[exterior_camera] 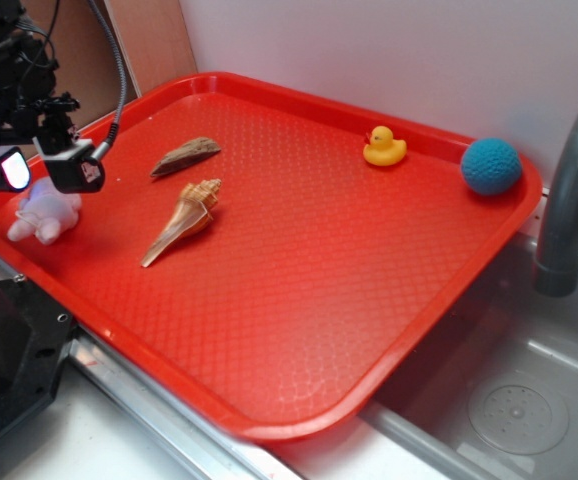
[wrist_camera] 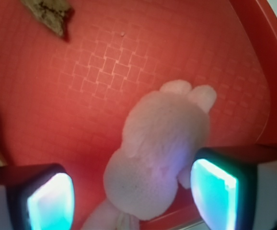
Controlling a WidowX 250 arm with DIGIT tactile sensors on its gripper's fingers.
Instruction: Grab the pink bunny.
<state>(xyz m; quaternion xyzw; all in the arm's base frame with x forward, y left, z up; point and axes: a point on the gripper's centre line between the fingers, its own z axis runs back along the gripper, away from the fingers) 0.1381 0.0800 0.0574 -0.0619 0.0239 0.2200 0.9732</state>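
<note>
1. Hand (wrist_camera: pixel 131 194) spread wide, nothing held, hovering over pink bunny (wrist_camera: pixel 160 155).
2. Bunny lies at near-left corner of red tray (exterior_camera: pixel 299 300), close to rim.
3. Risk: bunny sits off-center toward right finger (wrist_camera: pixel 213 191); closing may nudge the soft toy sideways.
4. Risk: a finger catches the rim on descent.
5. Shells (exterior_camera: pixel 184 222) nearby, likely unaffected.
</note>
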